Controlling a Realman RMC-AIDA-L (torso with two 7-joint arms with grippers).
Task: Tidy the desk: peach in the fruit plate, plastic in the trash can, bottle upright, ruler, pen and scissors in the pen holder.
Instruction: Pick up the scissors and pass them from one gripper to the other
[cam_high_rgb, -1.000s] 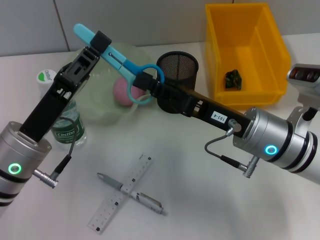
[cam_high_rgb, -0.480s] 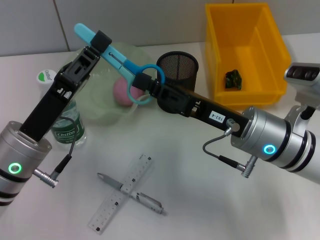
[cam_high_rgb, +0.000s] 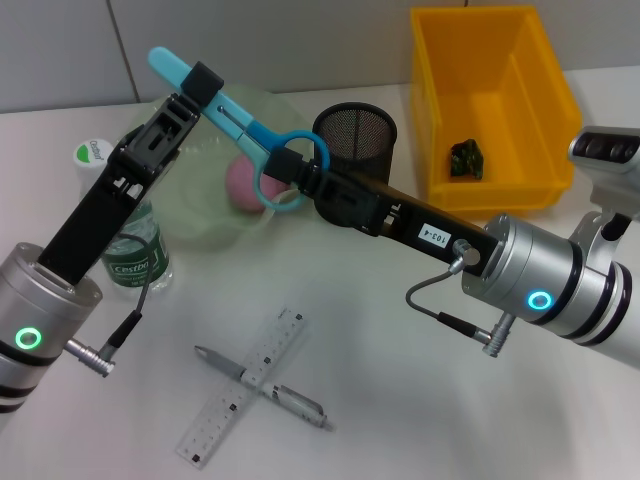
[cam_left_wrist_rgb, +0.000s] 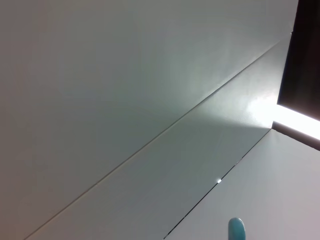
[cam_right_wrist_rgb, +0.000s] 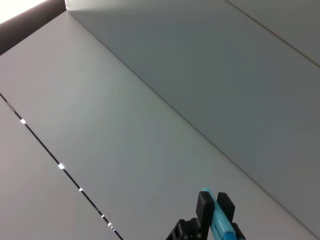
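From the head view, the scissors (cam_high_rgb: 235, 118) are held in the air above the fruit plate (cam_high_rgb: 205, 215), just left of the pen holder (cam_high_rgb: 356, 135), with both arms on them: the left gripper (cam_high_rgb: 205, 85) has its fingers clenched on the blade end, and the right gripper (cam_high_rgb: 290, 166) has its fingers grasping the blue loop handle. This looks like a hand-over on the way to the pen holder, which shows nothing inside yet. The peach (cam_high_rgb: 243, 184) already lies in the fruit plate, a dark scrap of plastic (cam_high_rgb: 466, 158) lies in the yellow trash can (cam_high_rgb: 490, 100), and the bottle (cam_high_rgb: 125, 240) stands upright on the worktop (cam_high_rgb: 400, 400) by the left arm, so those three parts seem done. The ruler (cam_high_rgb: 240, 400) and the pen (cam_high_rgb: 262, 387) lie crossed on the worktop near the front, well apart from the pen holder; they and the scissors are what is left. In the left wrist view, only plain wall panels and the blue tip of the scissors (cam_left_wrist_rgb: 236, 230) show. In the right wrist view, the same kind of wall fills the picture, with the left gripper (cam_right_wrist_rgb: 210, 220) clamped on the blue blade end low in the frame.
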